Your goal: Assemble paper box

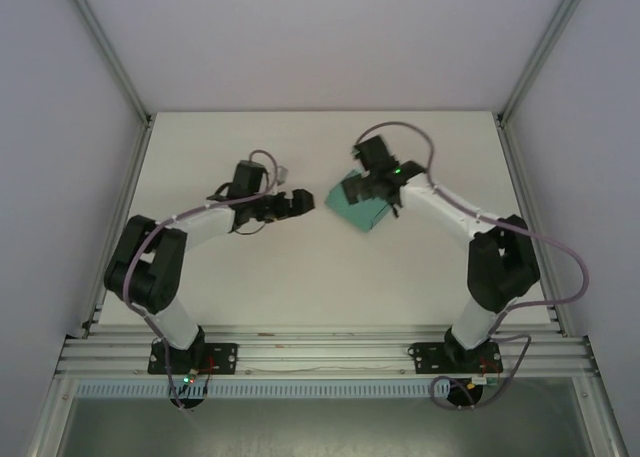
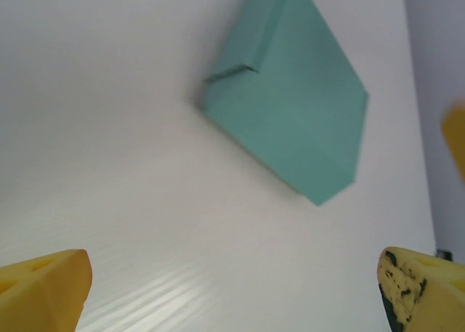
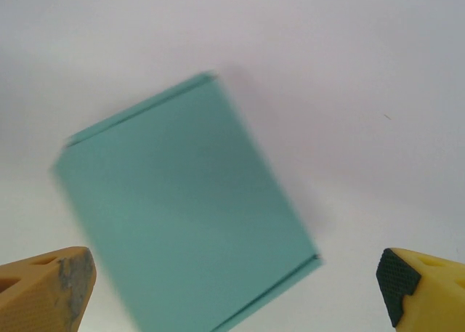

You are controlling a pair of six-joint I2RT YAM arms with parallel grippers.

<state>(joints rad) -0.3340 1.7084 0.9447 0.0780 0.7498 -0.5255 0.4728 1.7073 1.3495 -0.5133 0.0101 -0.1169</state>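
Box (image 1: 358,212) lies folded up on the bench (image 1: 250,277), right of centre, beneath the right claw (image 3: 232,292). Left claw (image 1: 303,202) is near it. Both claws are wide and empty. Judged: light, thin card, smooth, easily dented. Grip gently across opposite side walls.

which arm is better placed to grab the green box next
Right, probably: the right gripper hangs open directly over the paper box. The left gripper, also open, sits apart from it to the side.

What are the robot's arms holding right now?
Nothing. Both pairs of jaws are open, and the teal paper box lies loose on the table.
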